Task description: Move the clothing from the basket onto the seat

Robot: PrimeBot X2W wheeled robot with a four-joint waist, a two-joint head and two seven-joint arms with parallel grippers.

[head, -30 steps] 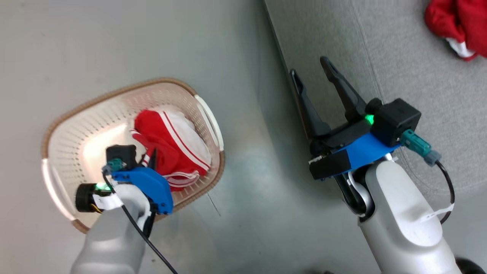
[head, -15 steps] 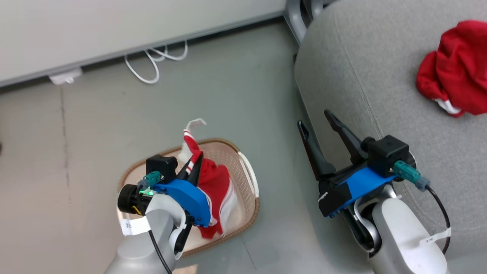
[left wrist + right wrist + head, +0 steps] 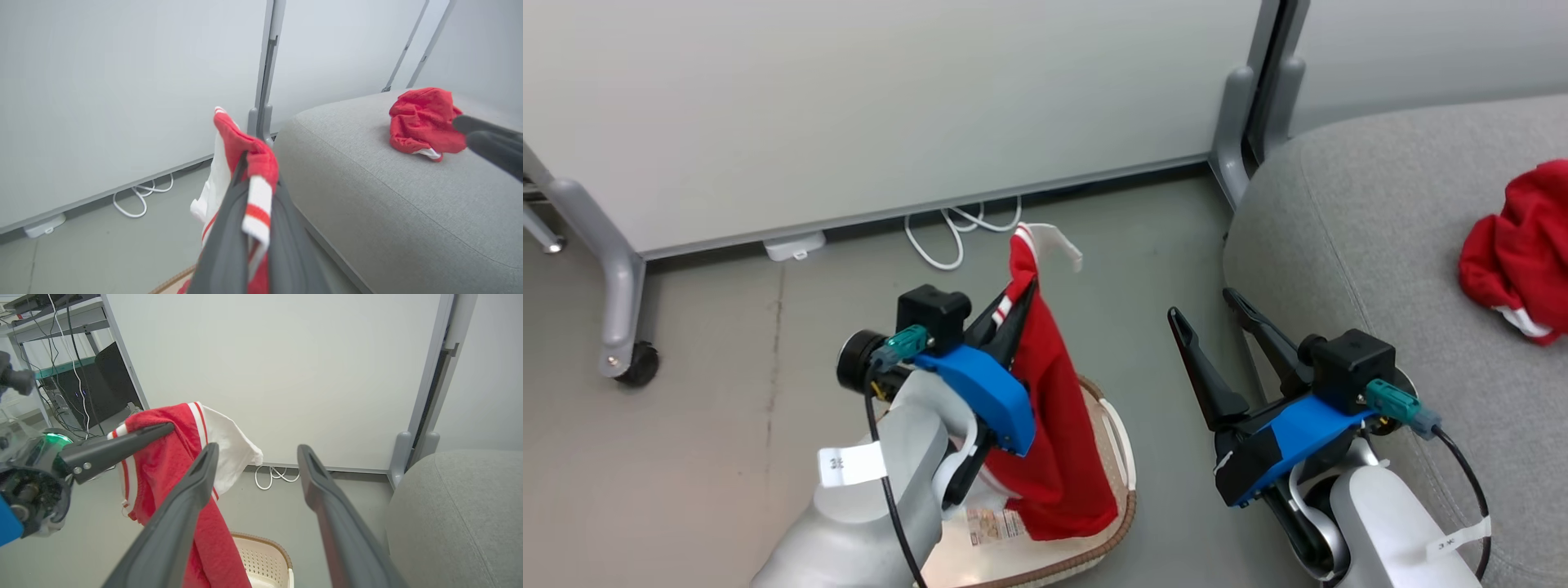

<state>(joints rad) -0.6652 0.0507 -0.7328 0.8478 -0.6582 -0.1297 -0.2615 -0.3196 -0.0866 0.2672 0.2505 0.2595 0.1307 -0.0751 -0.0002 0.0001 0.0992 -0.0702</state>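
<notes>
- Since a second ago, the left arm has come up. The striped garment [image 3: 1054, 408] was lying in the basket [image 3: 1125, 523] and now hangs from the jaws above it. The head camera has tilted up too, so most of the scene shift is the camera's.
- The left gripper [image 3: 1025, 290] has its jaws clamped on the striped garment at a ribbed red-and-white band. A red fold pokes past the tips, and a white panel flaps just beyond.
- Below those jaws the rest hangs as one long red drape. Its lower end sits at basket rim level, and I can't tell whether it is clear of the basket.
- The right gripper [image 3: 1202, 305] has its jaws spread wide with nothing between them. It is to the right of the left jaws, just beside the seat's front edge.
- The seat [image 3: 1380, 245] is right of and beyond both sets of jaws. The plain red garment [image 3: 1515, 253] is already on it in a crumpled heap, well apart from the left jaws.
- Handling, as a judgement:
  - The cloth looks light, limp and not fragile.
  - It is pinched at one edge, so it will likely swing and trail.
  - The ribbed band is thicker and gives a decent hold.
  - The hem could snag on the rim and drag the light basket.
- Materials:
  - The garments are soft knit.
  - The basket is perforated cream plastic with a brown woven rim and white handles.
  - The seat is grey woven fabric with rounded edges and a stitched seam.
</notes>
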